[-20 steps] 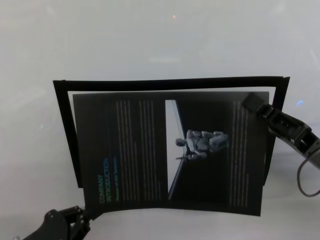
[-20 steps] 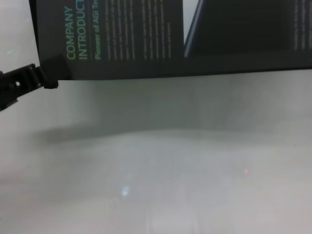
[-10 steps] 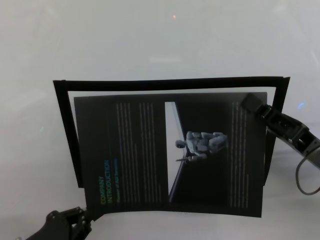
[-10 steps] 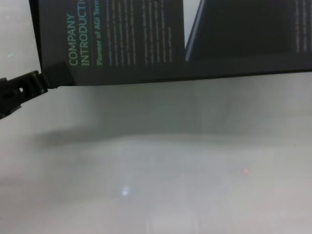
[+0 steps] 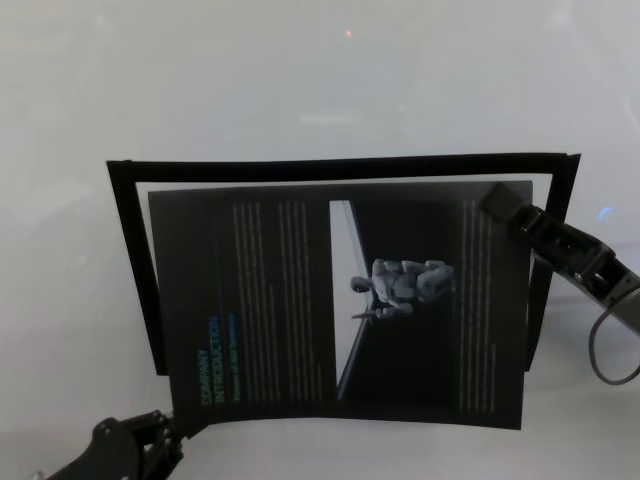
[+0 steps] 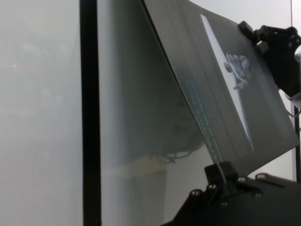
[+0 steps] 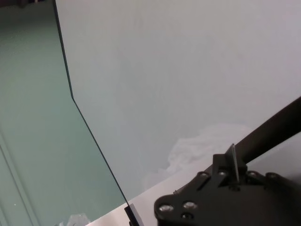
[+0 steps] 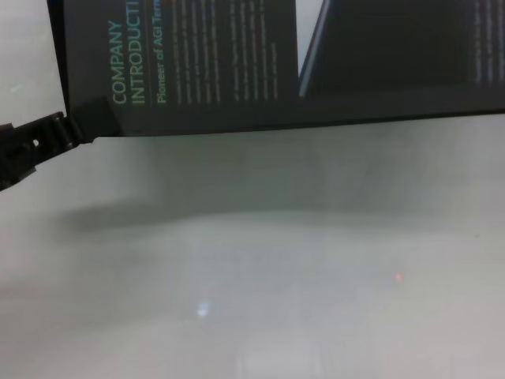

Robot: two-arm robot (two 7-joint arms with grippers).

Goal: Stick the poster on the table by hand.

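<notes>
Pale grey-white glossy table (image 5: 300, 80) is sitting under a large black rectangular poster (image 5: 340, 300), which is hanging just above it. Blocky black left gripper (image 5: 172, 428) is pinching its near left corner, and the black right gripper (image 5: 500, 205) is clamping the far right corner.

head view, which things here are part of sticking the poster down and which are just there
Part of the job:
- poster, held above the table
- left hand, shut on its near left corner
- right hand, shut on its far right corner

Just there:
- black frame outline under the poster
- right arm's cable loop
</notes>
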